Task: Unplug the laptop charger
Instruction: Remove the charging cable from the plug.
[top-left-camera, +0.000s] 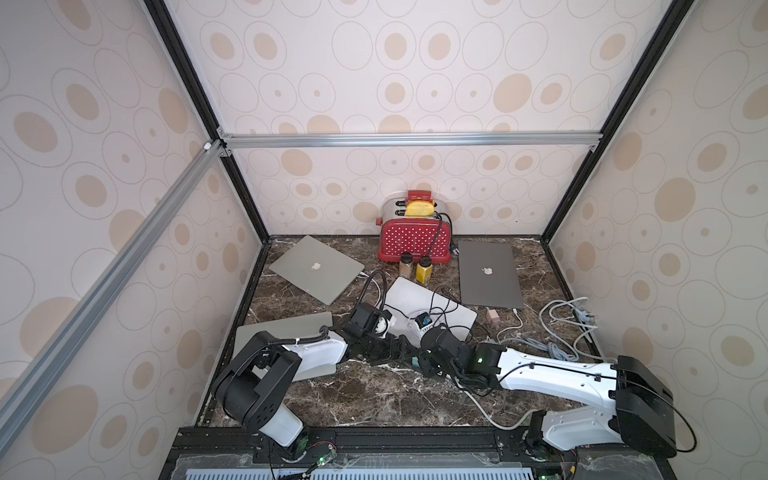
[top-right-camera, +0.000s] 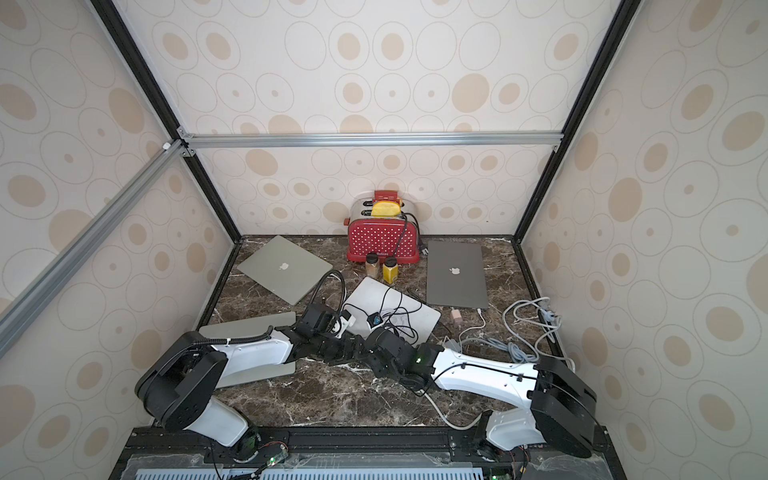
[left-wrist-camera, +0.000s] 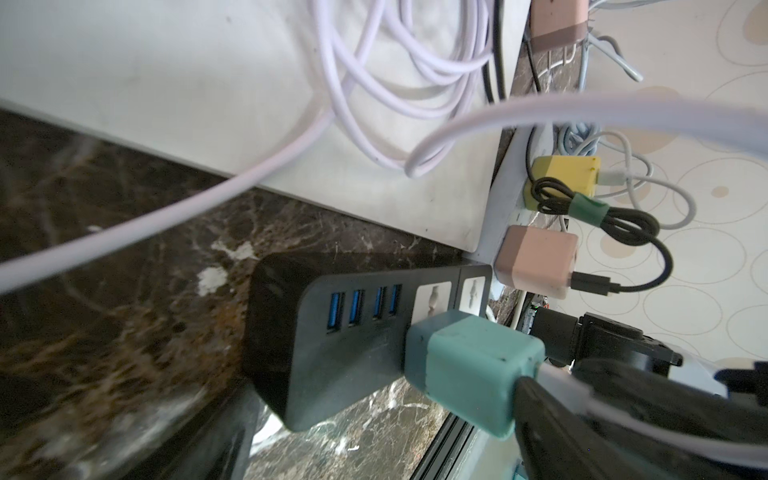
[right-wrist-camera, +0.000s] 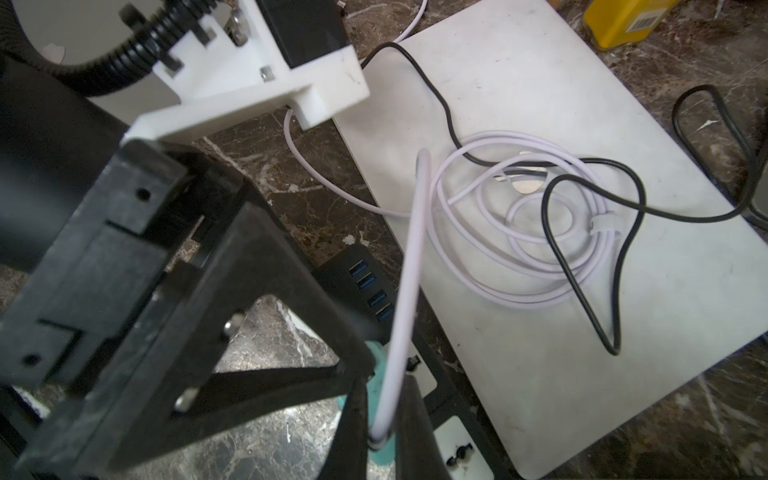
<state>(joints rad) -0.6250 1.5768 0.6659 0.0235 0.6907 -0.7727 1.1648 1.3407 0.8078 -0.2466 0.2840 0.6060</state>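
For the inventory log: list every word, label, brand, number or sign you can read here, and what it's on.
Apple logo, no words: silver laptop; grey laptop.
Brand print on red toaster: too blurred.
Barcode on yellow bottle: digits too small.
No words are legible.

surface: dark marble table (top-left-camera: 374, 395) | on it: four laptops (top-left-camera: 316, 268), red toaster (top-left-camera: 415, 243), two jars (top-left-camera: 424, 270), power strip (left-wrist-camera: 332, 353), cables (top-left-camera: 557, 345)

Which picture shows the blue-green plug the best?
The left wrist view: the blue-green plug sits large and whole in the black power strip. The right wrist view shows only a sliver; in both top views the arms nearly hide it.
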